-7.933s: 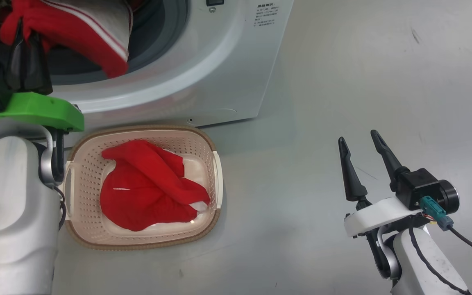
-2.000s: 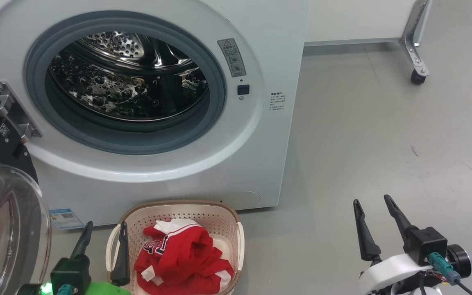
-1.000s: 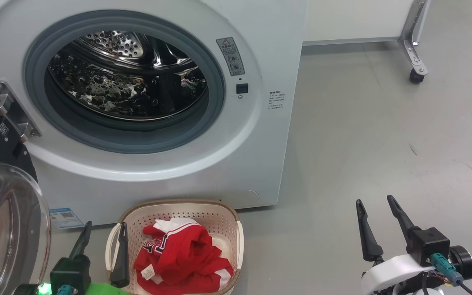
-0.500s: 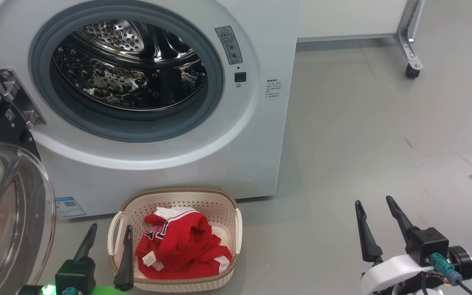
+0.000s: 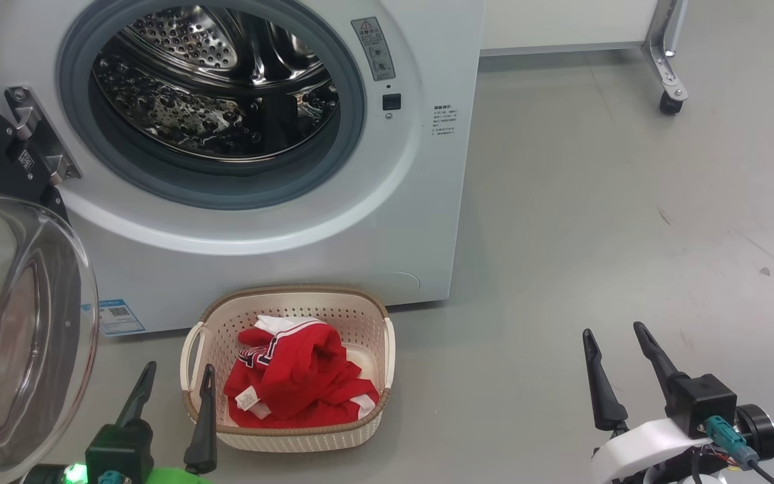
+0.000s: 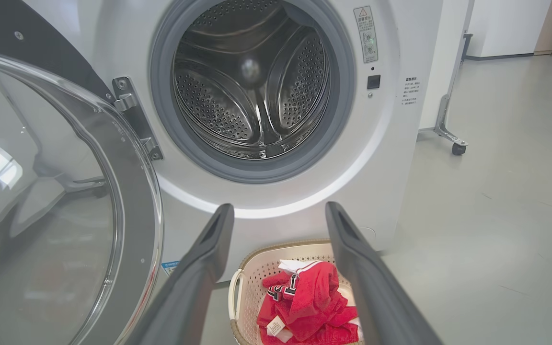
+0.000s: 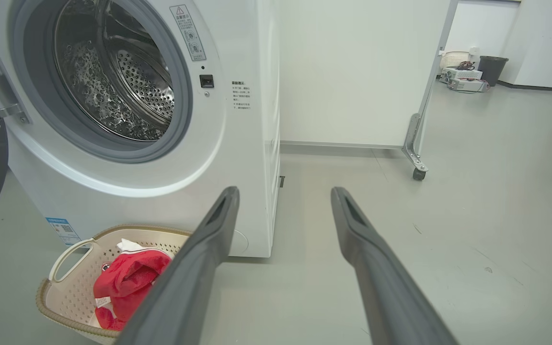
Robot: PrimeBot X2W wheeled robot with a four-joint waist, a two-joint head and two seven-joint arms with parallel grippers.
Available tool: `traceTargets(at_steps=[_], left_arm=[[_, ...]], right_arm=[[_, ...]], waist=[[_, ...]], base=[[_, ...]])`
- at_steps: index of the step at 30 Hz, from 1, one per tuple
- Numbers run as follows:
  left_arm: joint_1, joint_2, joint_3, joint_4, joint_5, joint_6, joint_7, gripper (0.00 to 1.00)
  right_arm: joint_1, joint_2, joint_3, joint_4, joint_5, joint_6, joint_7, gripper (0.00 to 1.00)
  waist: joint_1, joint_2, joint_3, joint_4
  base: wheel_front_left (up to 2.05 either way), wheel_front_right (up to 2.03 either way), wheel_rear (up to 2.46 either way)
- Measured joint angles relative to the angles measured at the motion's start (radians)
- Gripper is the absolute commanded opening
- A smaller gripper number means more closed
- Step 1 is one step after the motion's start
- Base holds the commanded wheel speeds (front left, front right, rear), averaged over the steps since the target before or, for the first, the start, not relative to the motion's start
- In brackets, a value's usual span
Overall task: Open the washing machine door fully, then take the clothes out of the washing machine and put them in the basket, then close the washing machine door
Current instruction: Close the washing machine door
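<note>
The washing machine stands with its steel drum showing no clothes inside. Its door is swung wide open at the left, its clear glass bowl bulging out. In front on the floor sits the basket, with the red clothes piled inside, a white label showing. My left gripper hangs open just left of the basket, holding nothing. My right gripper is open over bare floor far to the right. The left wrist view looks between open fingers at the drum and clothes.
A metal frame leg with a caster stands on the grey floor behind and right of the machine. Wide floor lies open to the right. In the right wrist view a dark bin and boxes sit far off.
The head camera has shifted, so the machine and basket sit higher in the picture. Several seconds ago my left gripper held a red garment at the drum; that garment now lies in the basket.
</note>
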Motion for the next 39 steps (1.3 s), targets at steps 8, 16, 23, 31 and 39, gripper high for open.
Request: traceTargets(at_steps=[8,16,23,31,39], left_arm=[[0.001,0.0,0.0,-0.006,0.0,0.0,0.005,1.0],[0.003,0.0,0.0,-0.014,0.0,0.0,0.009,1.0],[0.003,0.001,-0.002,-0.019,0.0,0.0,0.012,1.0],[0.003,0.003,-0.01,-0.022,0.001,0.0,0.019,1.0],[0.003,0.006,-0.026,-0.027,0.003,0.0,0.026,1.0]], right_arm=[[0.0,0.0,-0.001,-0.001,0.0,0.0,0.0,1.0],[0.0,0.0,-0.001,-0.003,0.0,0.0,0.0,1.0],[0.0,0.0,-0.001,-0.003,0.0,-0.001,0.001,1.0],[0.002,-0.001,-0.005,-0.006,0.0,-0.009,0.001,1.0],[0.017,-0.006,-0.022,-0.013,0.0,-0.016,0.001,1.0]], waist=[[0.0,0.0,-0.001,-0.001],[0.0,0.0,0.001,-0.002],[0.0,0.0,0.001,-0.001],[0.0,0.0,-0.003,0.005],[0.0,0.0,0.007,0.036]], base=[[-0.23,0.23,0.0],[-0.01,0.01,0.0],[0.0,0.0,0.0],[0.0,0.0,0.0],[0.0,0.0,0.0]])
